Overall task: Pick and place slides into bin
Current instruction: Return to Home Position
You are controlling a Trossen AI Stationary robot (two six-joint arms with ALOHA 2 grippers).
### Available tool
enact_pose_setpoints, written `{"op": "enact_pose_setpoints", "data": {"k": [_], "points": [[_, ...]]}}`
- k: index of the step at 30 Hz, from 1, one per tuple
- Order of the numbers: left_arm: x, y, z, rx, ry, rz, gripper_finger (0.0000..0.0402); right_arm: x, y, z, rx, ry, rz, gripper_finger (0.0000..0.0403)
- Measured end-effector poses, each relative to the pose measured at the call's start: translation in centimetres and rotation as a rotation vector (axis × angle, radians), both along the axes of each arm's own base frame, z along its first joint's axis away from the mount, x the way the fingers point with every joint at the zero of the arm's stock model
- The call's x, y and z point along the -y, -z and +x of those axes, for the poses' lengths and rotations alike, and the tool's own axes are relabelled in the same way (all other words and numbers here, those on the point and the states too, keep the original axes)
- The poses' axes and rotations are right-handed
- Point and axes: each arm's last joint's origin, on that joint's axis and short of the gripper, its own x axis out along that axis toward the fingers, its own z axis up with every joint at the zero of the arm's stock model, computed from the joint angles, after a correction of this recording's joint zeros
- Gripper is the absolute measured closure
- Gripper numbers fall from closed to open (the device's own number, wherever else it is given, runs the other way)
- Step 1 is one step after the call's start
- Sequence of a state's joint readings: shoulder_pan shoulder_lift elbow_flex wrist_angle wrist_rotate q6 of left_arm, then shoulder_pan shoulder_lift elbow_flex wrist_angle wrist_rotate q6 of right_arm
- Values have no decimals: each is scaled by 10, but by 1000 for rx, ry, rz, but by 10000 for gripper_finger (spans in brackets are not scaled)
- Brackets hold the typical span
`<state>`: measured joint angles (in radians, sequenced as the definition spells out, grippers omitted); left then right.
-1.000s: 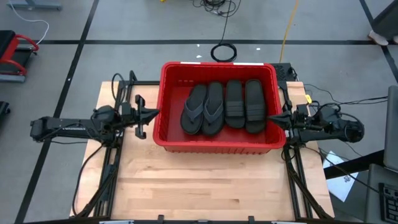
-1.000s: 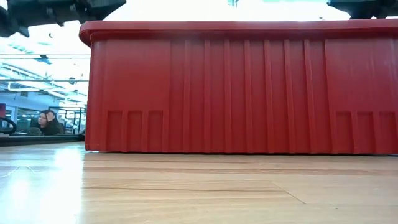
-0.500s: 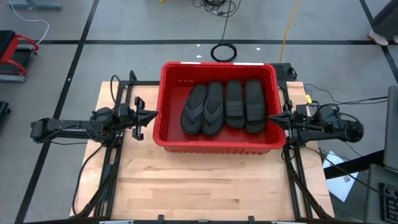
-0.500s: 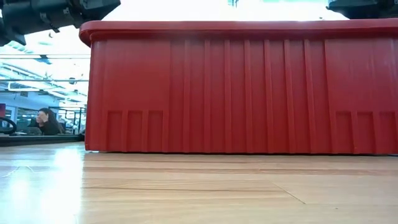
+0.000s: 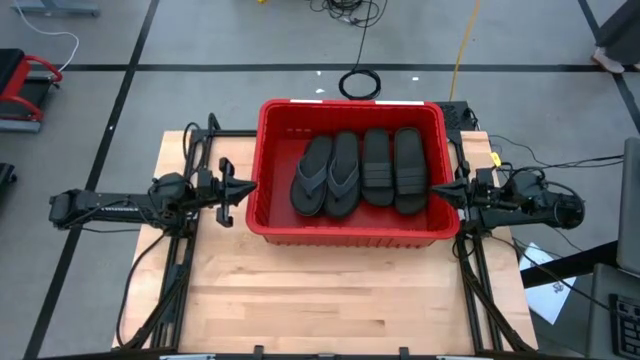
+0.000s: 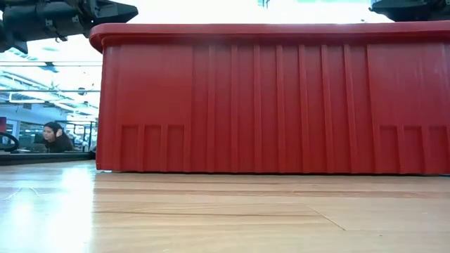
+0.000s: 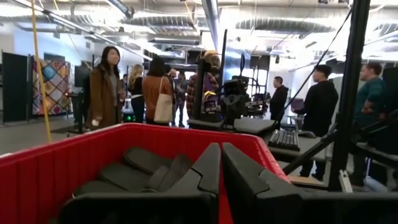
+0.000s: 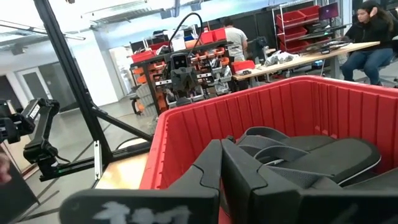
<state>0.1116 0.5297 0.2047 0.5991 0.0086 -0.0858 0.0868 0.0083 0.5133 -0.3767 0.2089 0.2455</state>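
Note:
The red bin (image 5: 350, 104) stands at the table's far middle. Several black slides lie side by side inside it. Two thong flip-flops (image 5: 326, 177) are on the left, and two slides with ribbed straps (image 5: 393, 170) are on the right. My left gripper (image 5: 250, 186) hovers just outside the bin's left wall, shut and pointing toward the bin. In the left wrist view the left gripper (image 7: 220, 149) holds nothing. My right gripper (image 5: 434, 191) is at the bin's right rim. In the right wrist view the right gripper (image 8: 221, 144) is also shut on nothing.
Bare wooden table top (image 5: 330, 290) stretches from the bin to the near edge. The bin's tall near wall (image 6: 281, 98) fills the low view. Black arm frames stand at both table sides. Cables lie on the floor beyond the table, and people (image 7: 106, 81) stand in the room behind.

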Motion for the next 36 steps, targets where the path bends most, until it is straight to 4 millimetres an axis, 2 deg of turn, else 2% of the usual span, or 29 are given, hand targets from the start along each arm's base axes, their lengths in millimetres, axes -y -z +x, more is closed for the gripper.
{"op": "enact_pose_setpoints", "data": {"k": [7, 17, 36], "points": [[0, 0, 0, -4, -8, 30, 400, 0, 0, 0, 0, 0, 0, 403], [0, 0, 0, -4, -9, 31, 377, 0, 0, 0, 1, 0, 0, 403], [0, 0, 0, -4, -9, 31, 376, 0, 0, 0, 1, -1, 0, 403]]}}
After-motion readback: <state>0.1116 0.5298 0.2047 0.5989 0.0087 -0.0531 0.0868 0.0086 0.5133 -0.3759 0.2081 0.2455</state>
